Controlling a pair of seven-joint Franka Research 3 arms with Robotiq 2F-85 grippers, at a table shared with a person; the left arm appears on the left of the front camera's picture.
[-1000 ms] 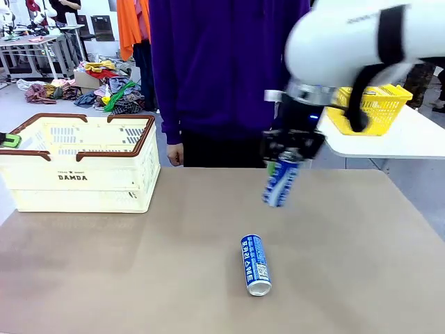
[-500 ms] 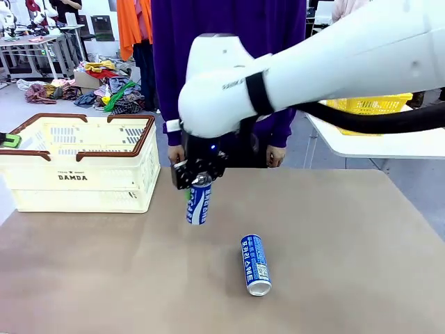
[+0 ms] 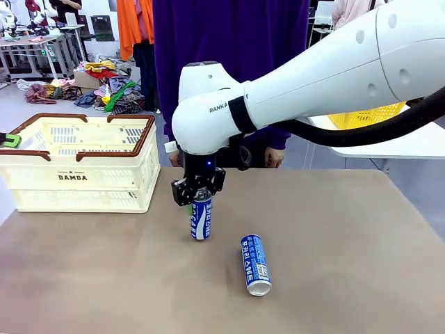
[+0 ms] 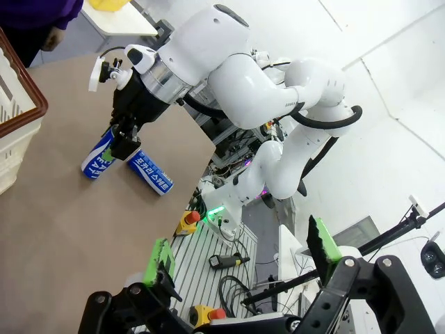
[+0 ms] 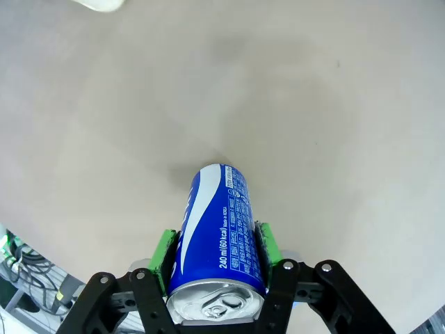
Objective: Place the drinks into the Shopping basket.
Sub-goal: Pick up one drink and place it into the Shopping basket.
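Note:
A blue drink can [image 3: 201, 219] with white lettering hangs upright in my right gripper [image 3: 200, 196], which is shut on its top. The can's base is at or just above the tabletop, a little right of the Shopping basket [image 3: 76, 182]. In the right wrist view the green pads [image 5: 165, 252] press both sides of that can [image 5: 219, 229]. A second blue can [image 3: 255, 264] lies on its side nearer the front edge. My left gripper [image 4: 240, 252] is open and holds nothing, and its view shows the held can [image 4: 97, 156], the lying can [image 4: 149, 172] and the basket's corner [image 4: 14, 104].
A person in a purple top stands at the far edge with one hand [image 3: 274, 156] hanging by the table. A yellow basket [image 3: 368, 115] sits on a white side table at the back right. Bare tabletop lies to the right and front.
My right arm has swung left across the table with the blue can and lowered it toward the tabletop near the basket. The lying can and the basket have not moved.

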